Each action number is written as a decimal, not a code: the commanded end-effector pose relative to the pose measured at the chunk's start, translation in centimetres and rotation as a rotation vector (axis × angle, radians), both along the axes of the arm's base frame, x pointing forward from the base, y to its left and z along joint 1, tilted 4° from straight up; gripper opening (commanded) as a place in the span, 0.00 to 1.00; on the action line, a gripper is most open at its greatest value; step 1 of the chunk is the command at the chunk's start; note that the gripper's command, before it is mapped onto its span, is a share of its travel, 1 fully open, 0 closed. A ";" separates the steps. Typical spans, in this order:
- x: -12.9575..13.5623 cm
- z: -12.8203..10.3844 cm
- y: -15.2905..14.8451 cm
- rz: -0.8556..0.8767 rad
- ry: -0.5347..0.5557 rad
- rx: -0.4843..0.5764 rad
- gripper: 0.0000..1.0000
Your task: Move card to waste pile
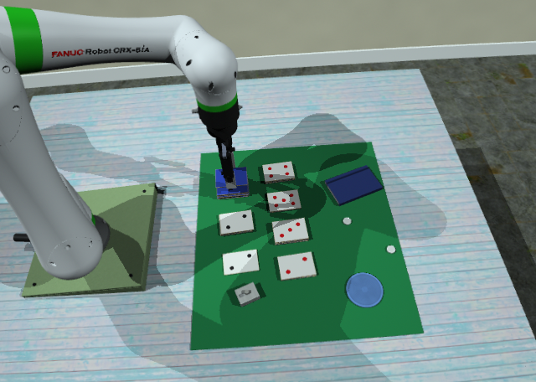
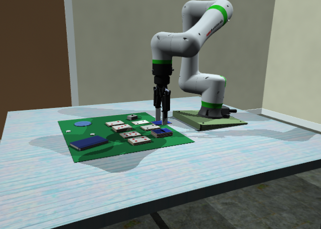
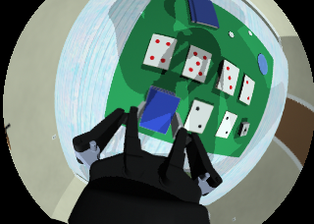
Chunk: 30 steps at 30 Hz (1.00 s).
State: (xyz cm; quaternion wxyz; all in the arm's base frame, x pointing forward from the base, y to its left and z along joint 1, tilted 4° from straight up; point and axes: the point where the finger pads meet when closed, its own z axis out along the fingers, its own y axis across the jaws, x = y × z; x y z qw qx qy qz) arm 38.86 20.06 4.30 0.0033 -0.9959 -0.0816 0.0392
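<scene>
My gripper (image 1: 229, 182) is shut on a blue-backed card (image 1: 232, 177) and holds it level, a little above the face-down stock (image 1: 233, 191) at the near-left corner of the green mat (image 1: 302, 248). In the exterior view the held card (image 2: 161, 122) hangs clear of the stock (image 2: 162, 132). In the wrist view the card (image 3: 160, 110) sits between my fingers. The waste pile (image 1: 278, 171), face up with two black pips, lies right beside the stock; it also shows in the exterior view (image 2: 139, 140) and the wrist view (image 3: 160, 50).
Several more face-up cards lie in two columns on the mat, red-pipped (image 1: 283, 200) and black-pipped (image 1: 235, 222). A blue box (image 1: 353, 184), a blue disc (image 1: 364, 289), two white studs (image 1: 347, 220) and a small grey block (image 1: 247, 293) also sit on it. The robot base (image 1: 93, 240) stands left.
</scene>
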 end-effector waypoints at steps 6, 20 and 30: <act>0.6 0.0 -2.7 0.015 0.000 0.001 0.43; 2.1 -0.1 -9.7 0.052 0.000 0.004 0.43; 2.4 -0.2 -11.2 0.060 0.000 0.005 0.43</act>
